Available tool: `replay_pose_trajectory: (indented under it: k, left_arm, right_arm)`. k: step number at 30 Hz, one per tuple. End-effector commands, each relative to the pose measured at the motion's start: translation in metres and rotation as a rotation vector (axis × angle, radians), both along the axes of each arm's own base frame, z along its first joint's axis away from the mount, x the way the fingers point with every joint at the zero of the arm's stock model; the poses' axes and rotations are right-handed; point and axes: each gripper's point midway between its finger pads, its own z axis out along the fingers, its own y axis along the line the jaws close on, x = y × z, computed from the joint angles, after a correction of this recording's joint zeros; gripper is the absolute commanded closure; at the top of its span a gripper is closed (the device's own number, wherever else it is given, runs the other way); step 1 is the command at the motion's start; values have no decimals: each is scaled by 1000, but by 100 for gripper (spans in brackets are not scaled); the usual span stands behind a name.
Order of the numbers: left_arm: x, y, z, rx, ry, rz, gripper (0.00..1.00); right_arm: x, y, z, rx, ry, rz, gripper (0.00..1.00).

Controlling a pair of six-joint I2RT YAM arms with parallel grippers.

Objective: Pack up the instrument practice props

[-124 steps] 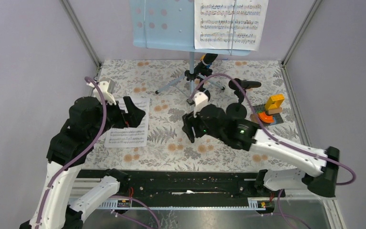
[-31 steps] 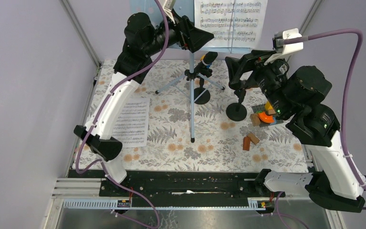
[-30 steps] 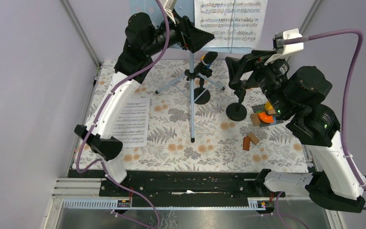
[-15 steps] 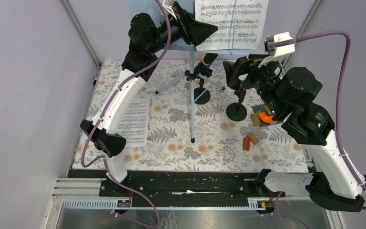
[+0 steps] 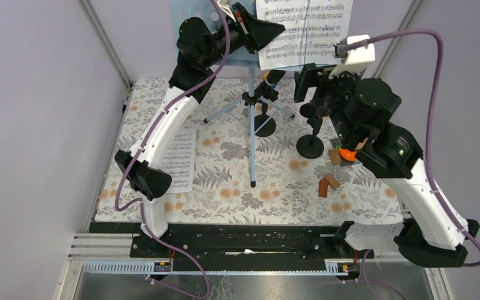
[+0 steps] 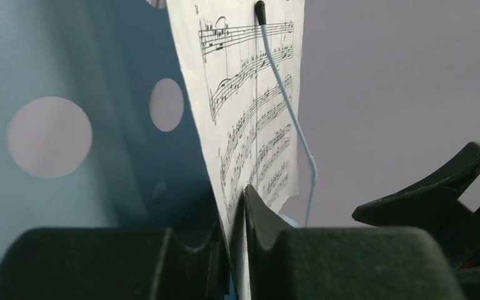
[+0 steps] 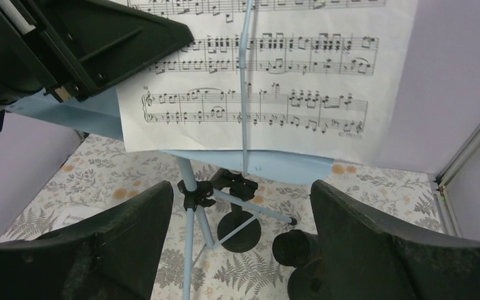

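The light-blue music desk (image 5: 219, 31) stands on its thin tripod (image 5: 250, 119) at the back of the mat. A white sheet-music page (image 5: 306, 31) leans on the desk. My left gripper (image 5: 280, 26) is raised and shut on that page's left edge (image 6: 250, 94), with the paper pinched between its fingertips (image 6: 240, 194). My right gripper (image 5: 309, 78) hangs open just below the desk's lower lip (image 7: 269, 165), holding nothing (image 7: 237, 194). A second page (image 5: 178, 159) lies flat on the mat at the left. Two black microphones (image 5: 274, 78) (image 7: 294, 247) sit in round-based holders (image 5: 310, 147).
Small colourful toy blocks (image 5: 344, 153) lie at the right of the floral mat, with brown ones (image 5: 328, 184) nearer the front. Purple walls and metal corner posts (image 5: 109, 50) close in the back and sides. The black rail (image 5: 244, 240) runs along the near edge.
My left gripper has shut on the page's left edge, and the page now sits slightly tilted. The right arm has swung right and up towards the desk.
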Motion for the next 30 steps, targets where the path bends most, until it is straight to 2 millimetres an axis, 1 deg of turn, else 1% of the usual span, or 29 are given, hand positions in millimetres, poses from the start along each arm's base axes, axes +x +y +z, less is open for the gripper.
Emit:
replay_pose_trajectory:
  k: [1,4,5,8,10,11,12,14,17,21,27,30]
  left_arm:
    - [-5,13,20,-29,-63,40,89]
    - [-8,14,22,-26,-63,41,99]
    - [-8,14,21,-24,-59,42,100]
    - [-11,16,18,-16,-53,41,100]
    - [-12,17,16,-13,-50,46,100]
    - [-13,18,17,-13,-53,47,100]
    - [-14,19,18,-13,-56,48,100]
    - [-15,20,19,-12,-55,50,100]
    - [-17,21,21,-12,-59,53,100]
    - [-20,23,23,-12,-63,54,100]
    - [-21,23,23,-13,-59,47,100]
    - [-21,22,22,-11,-55,45,100]
  right_arm:
    - [13,-2,18,-34,-22,-61,12]
    - [22,5,29,-29,-19,-40,12]
    - [26,7,33,-19,-14,-28,12]
    - [40,7,43,15,4,2,13]
    - [48,7,46,55,25,20,14]
    - [53,5,47,67,29,23,15]
    - [53,8,50,88,30,49,16]
    - [60,5,51,124,42,70,21]
    - [62,8,54,171,51,128,29]
    - [63,18,58,199,50,202,35]
    - [69,20,59,244,64,238,42]
    - [75,18,59,261,67,233,45]
